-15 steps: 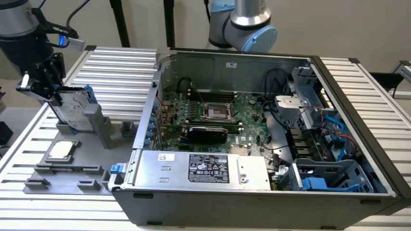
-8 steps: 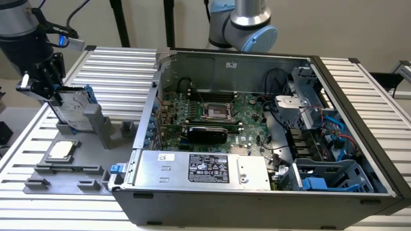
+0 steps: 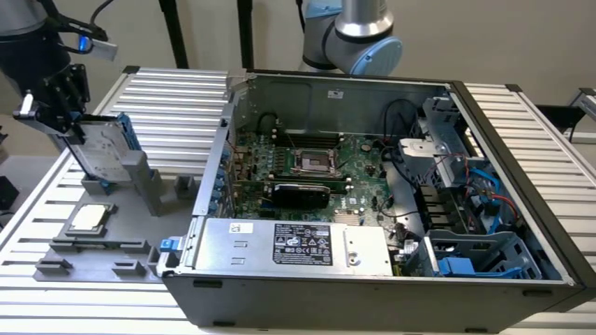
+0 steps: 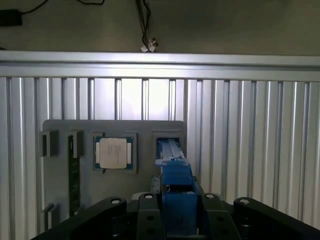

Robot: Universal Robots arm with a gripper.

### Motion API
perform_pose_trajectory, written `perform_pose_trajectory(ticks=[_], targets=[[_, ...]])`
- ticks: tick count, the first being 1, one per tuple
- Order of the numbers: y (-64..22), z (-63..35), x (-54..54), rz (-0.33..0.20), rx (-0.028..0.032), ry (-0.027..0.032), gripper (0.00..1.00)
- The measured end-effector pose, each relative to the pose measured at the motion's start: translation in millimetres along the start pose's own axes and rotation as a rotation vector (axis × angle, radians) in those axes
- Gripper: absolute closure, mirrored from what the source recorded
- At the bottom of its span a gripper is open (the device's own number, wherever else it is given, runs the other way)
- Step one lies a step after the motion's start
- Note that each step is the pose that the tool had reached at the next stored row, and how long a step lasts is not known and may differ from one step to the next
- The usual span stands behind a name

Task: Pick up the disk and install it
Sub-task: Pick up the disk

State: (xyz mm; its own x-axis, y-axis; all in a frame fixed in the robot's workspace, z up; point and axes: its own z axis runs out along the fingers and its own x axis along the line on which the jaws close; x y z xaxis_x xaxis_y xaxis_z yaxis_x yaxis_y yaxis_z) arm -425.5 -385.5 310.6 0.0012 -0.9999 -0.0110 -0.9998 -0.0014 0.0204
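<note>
The disk (image 3: 100, 150) stands on edge at the exterior view's left, a silver-grey slab with a blue carrier frame (image 4: 176, 182) along its edges. Its lower end sits at the upright slot of the grey holder (image 3: 139, 183). I cannot tell whether it has lifted clear. My gripper (image 3: 75, 125) holds its upper end from above. In the wrist view my gripper (image 4: 176, 212) has its black fingers (image 4: 147, 215) pressed against both sides of the blue frame, shut on the disk.
The grey fixture plate (image 3: 93, 255) also carries a small square silver chip (image 3: 86, 218) (image 4: 114, 152) and a green memory stick (image 4: 74, 175). To the exterior view's right lies the open computer case (image 3: 521, 174), with motherboard (image 3: 308, 167), silver power supply (image 3: 298, 244) and blue drive bay (image 3: 479, 255).
</note>
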Motion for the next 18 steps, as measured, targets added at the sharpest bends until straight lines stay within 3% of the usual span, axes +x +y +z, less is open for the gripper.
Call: perform_pose_trajectory(ticks=[11,18], targets=[[-2.6,-50.1,-0.5,0.0,0.0,0.0,0.67],[-16.8,-82.2,-0.9,-0.003,0.0001,-0.0032,0.67]])
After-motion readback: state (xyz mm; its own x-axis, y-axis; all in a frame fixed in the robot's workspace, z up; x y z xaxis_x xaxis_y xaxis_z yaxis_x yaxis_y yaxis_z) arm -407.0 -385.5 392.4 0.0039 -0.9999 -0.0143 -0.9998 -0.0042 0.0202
